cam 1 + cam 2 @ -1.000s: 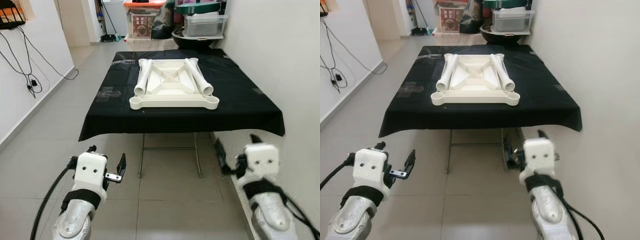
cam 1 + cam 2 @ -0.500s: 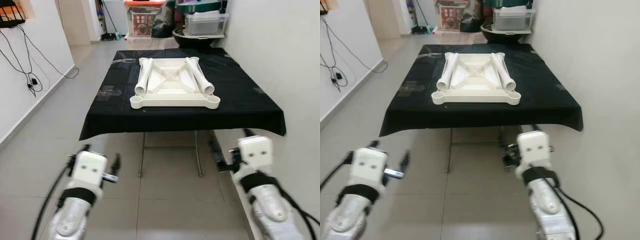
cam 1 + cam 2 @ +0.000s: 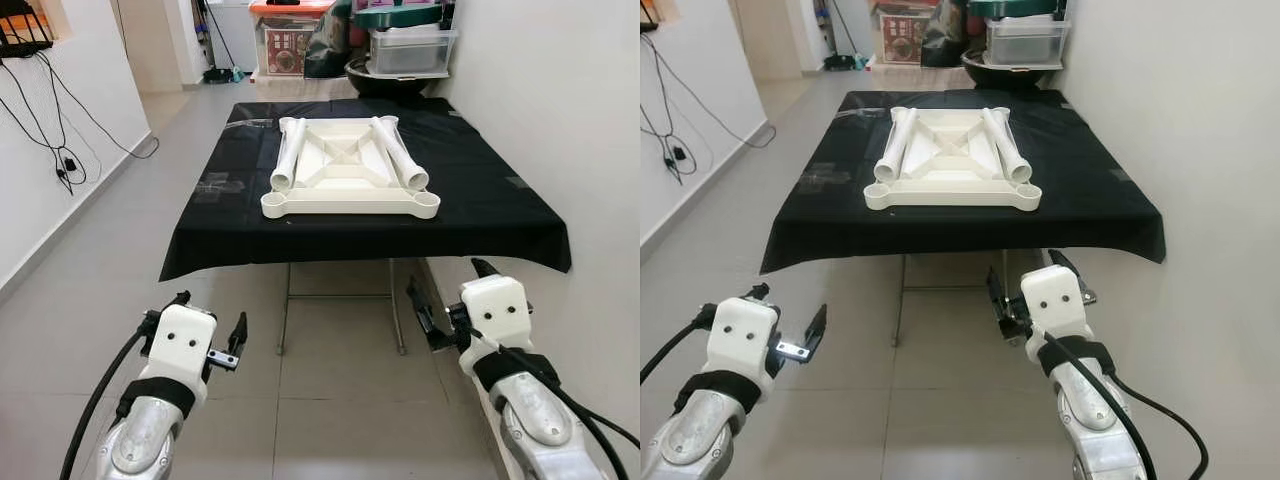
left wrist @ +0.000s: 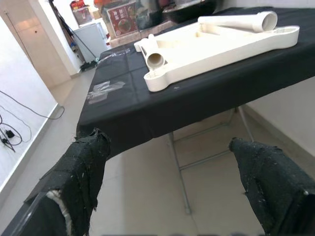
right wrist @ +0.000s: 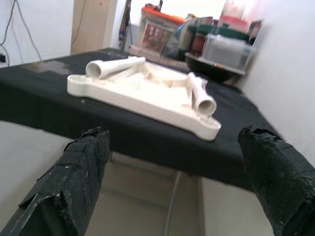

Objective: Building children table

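Nearest the robot, both arms are raised in front of the body, about level with the top of the black-draped folding table (image 3: 500,215) and short of it, and neither touches anything. This looks like a ready stance for the approach, since assembly has not started. The left gripper (image 3: 212,322) points forward toward the near edge of that table, its two black fingers (image 4: 83,169) spread wide with nothing between them. The right gripper (image 3: 440,300) sits higher and closer to the table's near right corner, also splayed apart and empty, its fingers (image 5: 81,164) framing the parts ahead.

On top of the table, near its middle, lies the white plastic children's tabletop (image 3: 350,195), turned underside up so its cross ribs and corner sockets face the ceiling; this placement probably lets the legs be pushed into the sockets from above. Two white tube legs (image 3: 405,160) rest loose inside that tabletop, one along each side, their open ends toward the robot, apparently parked there within reach.

Beyond the table's far edge stand a clear storage box (image 3: 405,45) and other household clutter.
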You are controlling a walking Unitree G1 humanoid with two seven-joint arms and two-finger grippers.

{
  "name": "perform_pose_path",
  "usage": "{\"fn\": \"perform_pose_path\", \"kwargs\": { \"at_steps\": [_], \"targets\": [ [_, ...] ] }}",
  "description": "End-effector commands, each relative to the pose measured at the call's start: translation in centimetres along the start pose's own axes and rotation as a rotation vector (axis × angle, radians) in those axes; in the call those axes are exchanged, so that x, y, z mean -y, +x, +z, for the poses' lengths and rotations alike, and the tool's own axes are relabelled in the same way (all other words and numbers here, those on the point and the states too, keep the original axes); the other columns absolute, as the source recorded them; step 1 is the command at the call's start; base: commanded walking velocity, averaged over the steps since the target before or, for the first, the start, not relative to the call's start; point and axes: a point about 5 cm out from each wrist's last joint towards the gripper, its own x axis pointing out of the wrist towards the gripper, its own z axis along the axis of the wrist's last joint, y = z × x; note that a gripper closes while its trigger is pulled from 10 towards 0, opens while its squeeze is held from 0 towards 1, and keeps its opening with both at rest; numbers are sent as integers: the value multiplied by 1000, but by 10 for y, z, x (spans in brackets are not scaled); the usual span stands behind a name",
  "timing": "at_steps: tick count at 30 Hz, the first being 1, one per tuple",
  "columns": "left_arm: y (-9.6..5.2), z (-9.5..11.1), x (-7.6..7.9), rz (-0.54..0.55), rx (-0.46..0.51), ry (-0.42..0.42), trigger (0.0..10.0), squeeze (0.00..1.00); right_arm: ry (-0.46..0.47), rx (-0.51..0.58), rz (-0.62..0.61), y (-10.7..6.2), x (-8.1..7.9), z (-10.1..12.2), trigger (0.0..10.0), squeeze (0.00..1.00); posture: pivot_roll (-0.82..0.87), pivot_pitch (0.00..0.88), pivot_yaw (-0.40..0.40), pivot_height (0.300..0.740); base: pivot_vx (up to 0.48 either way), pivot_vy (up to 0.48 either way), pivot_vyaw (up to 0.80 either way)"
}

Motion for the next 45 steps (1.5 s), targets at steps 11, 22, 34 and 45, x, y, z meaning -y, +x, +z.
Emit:
{"fn": "perform_pose_path", "kwargs": {
  "at_steps": [11,22,34,45],
  "targets": [
    [-1,5,1,3,29,-41,10000,0,52,-32,14,0,-7,-5,10000,0,-21,0,-31,740,0,0,0],
    [2,8,-1,23,63,-118,10000,0,76,-20,-42,7,2,-4,10000,0,-23,0,-30,740,237,0,0],
    [5,10,2,8,78,-129,10000,0,83,-2,-49,11,1,-1,10000,0,-23,0,-33,740,378,0,0],
    [7,10,6,-6,88,-134,10000,0,79,7,-57,18,6,0,10000,0,-21,0,-35,740,379,0,0]
  ]
}}
